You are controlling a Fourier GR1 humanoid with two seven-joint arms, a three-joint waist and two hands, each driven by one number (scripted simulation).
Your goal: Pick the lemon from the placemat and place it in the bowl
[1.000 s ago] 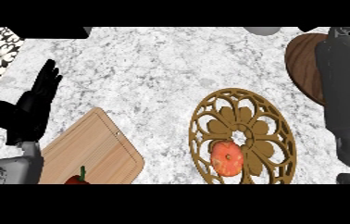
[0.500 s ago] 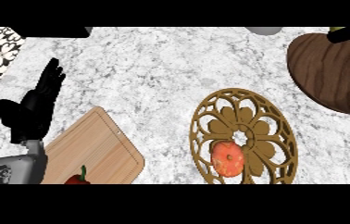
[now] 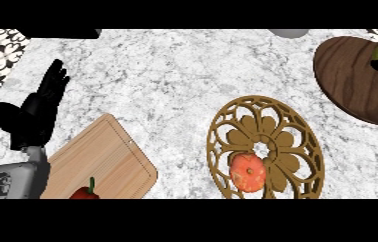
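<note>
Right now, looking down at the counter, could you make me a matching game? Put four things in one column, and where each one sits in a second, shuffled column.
Things:
1. orange round fruit
2. red pepper
3. dark wooden bowl
4. left hand

Places:
A. at the view's upper right, cut off by the edge
B. at the view's left, open, fingers up
C. on the openwork placemat
D. on the wooden cutting board, at the view's lower edge

Pairs: 1-C, 2-D, 3-A, 4-B
</note>
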